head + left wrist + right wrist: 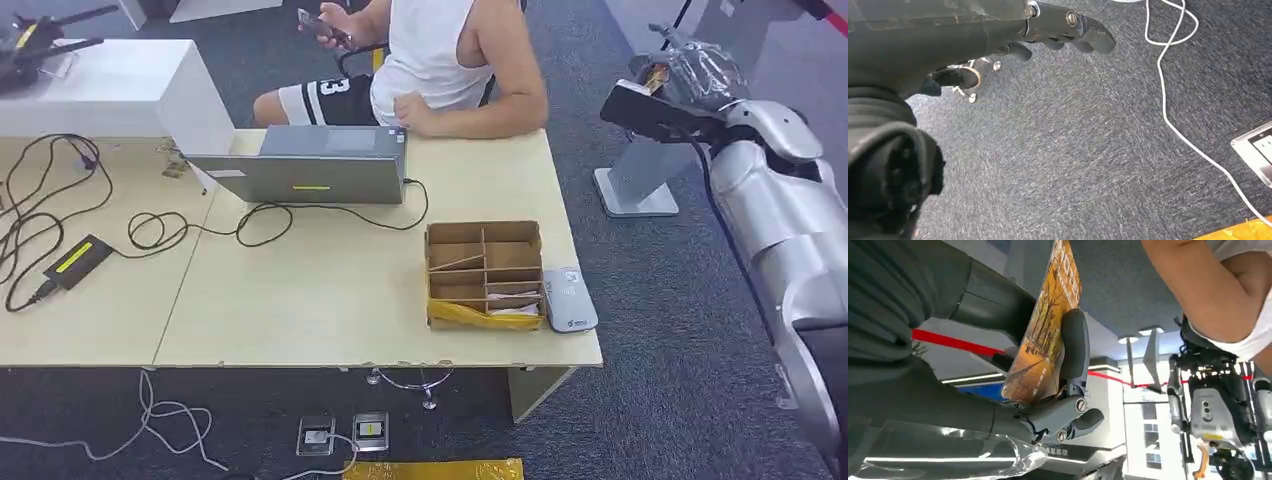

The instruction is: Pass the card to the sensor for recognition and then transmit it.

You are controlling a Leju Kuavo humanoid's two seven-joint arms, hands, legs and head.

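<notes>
An open laptop (305,165) lies on the desk (330,300), black cables (150,230) beside it. A seated person (430,60) leans an arm on the desk's far edge.

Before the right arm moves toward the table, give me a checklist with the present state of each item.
1. Card held: ok. The right hand grips the orange picture-printed card.
2. Sensor in place: ok. The flat grey card reader lies on the light wooden table, beside the brown cardboard divider box.
3. Top of the reader free: ok, nothing lies on it.
4. Card over the reader: not ok. The right hand is raised off to the side, away from the table.
5. Left hand free: ok, it hangs over the carpet, holding nothing.
6. Which card face points down: cannot tell.
</notes>
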